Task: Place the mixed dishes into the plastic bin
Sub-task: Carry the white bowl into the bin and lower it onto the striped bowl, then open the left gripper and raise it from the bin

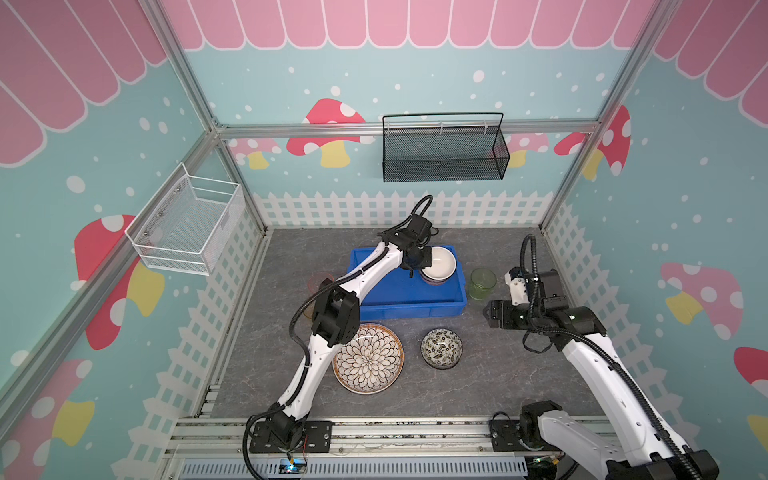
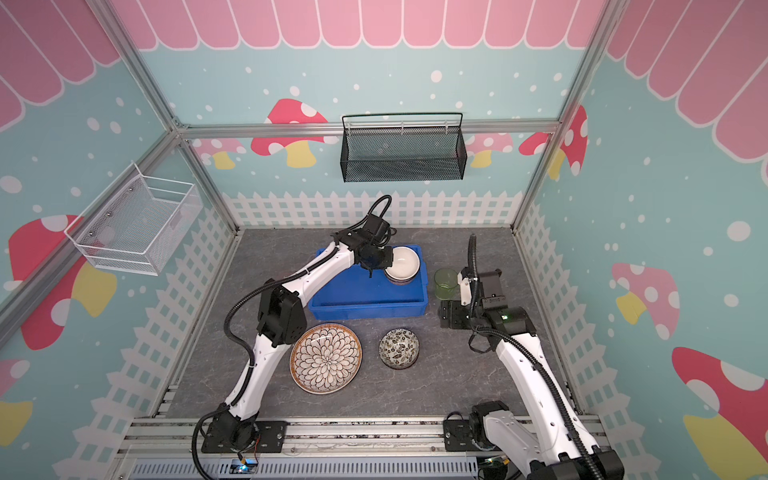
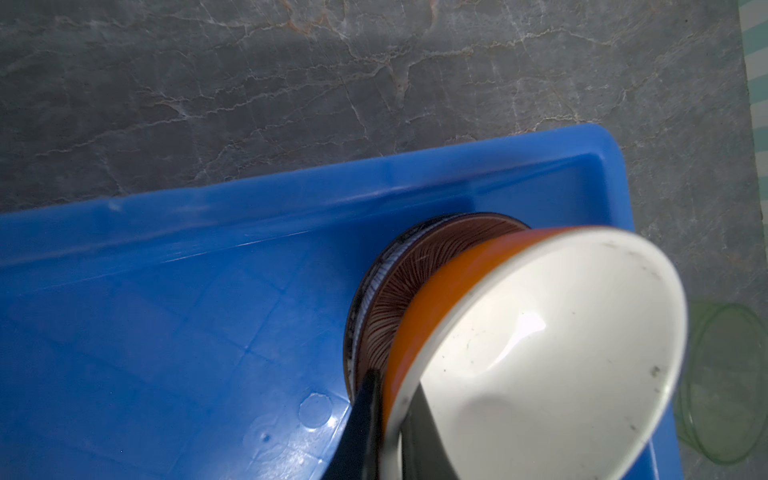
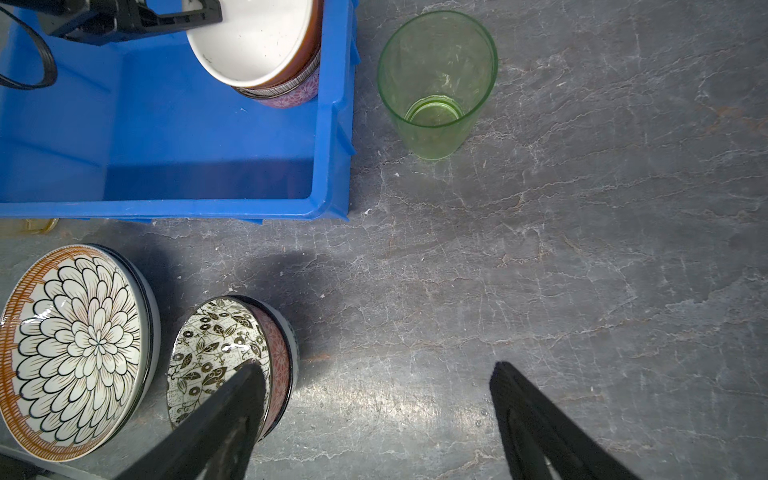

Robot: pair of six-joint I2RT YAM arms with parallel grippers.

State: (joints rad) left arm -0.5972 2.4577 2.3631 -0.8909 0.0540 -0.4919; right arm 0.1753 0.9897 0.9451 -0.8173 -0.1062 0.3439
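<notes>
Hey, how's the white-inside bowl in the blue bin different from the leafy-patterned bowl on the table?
The orange bowl is plain white inside; the leaf bowl carries dark leaves and rings. The orange bowl tops a stack in the blue bin, the left pincer straddling its rim; the leaf bowl stands free on the table, outside the bin. Both are small, round and open-side up.

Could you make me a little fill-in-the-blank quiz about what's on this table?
1. The white bowl is inside the ___ bin.
2. The see-through cup nearest the right claw is ___.
3. The right claw is ___ and empty.
4. The left claw grips the white bowl by its ___.
Missing words: blue, green, open, rim.
</notes>
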